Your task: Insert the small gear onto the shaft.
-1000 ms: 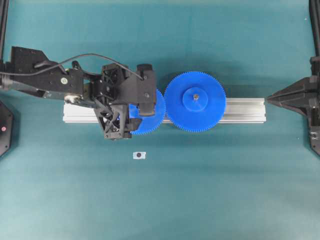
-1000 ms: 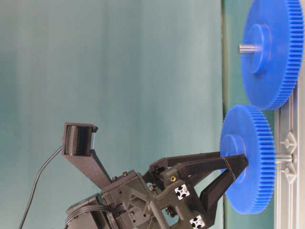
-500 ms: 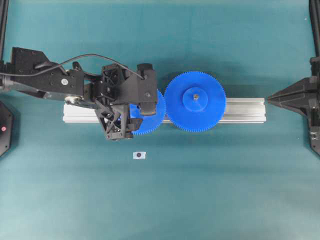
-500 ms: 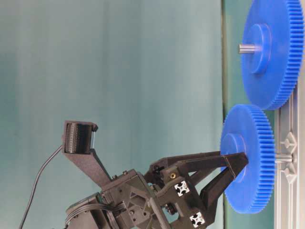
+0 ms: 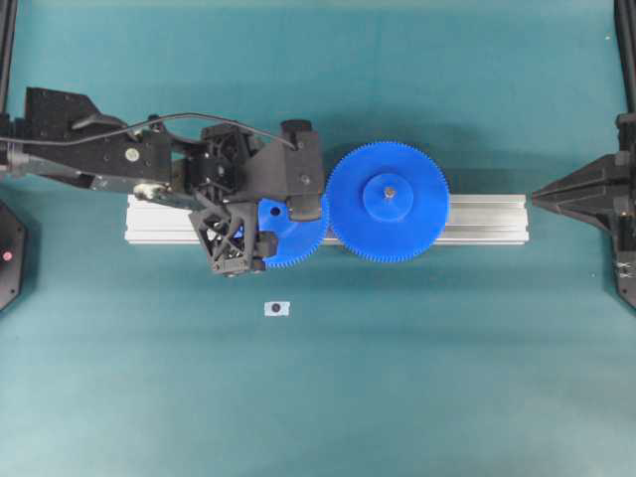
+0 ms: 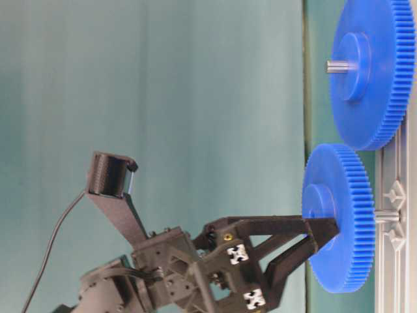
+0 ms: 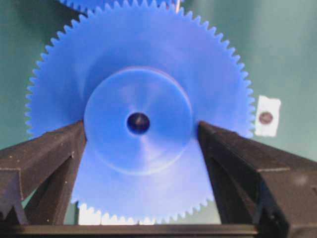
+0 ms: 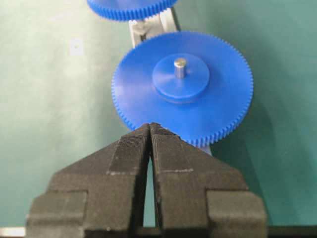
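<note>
The small gear point(image 7: 138, 119) hangs over the aluminium rail point(image 5: 487, 219), its teeth against the larger blue gear point(image 5: 388, 203). My left gripper point(image 7: 141, 129) is open and straddles the raised hub. One finger point(image 7: 74, 144) is at the hub's rim, and a thin gap shows at the other finger point(image 7: 213, 148). In the table-level view the shaft point(image 6: 386, 215) shows as a grey pin between the small gear point(image 6: 339, 218) and the rail. The centre hole looks dark. My right gripper point(image 8: 150, 126) is shut and empty, parked at the right edge point(image 5: 542, 199).
The larger gear point(image 8: 182, 87) sits on its own pin on the rail, just in front of the right gripper. A small white tag with a dark spot point(image 5: 276, 308) lies on the green mat in front of the rail.
The left wrist has tipped and its body has shifted slightly toward the far side. The small gear has stayed about as far from the rail. The right arm has not moved.
</note>
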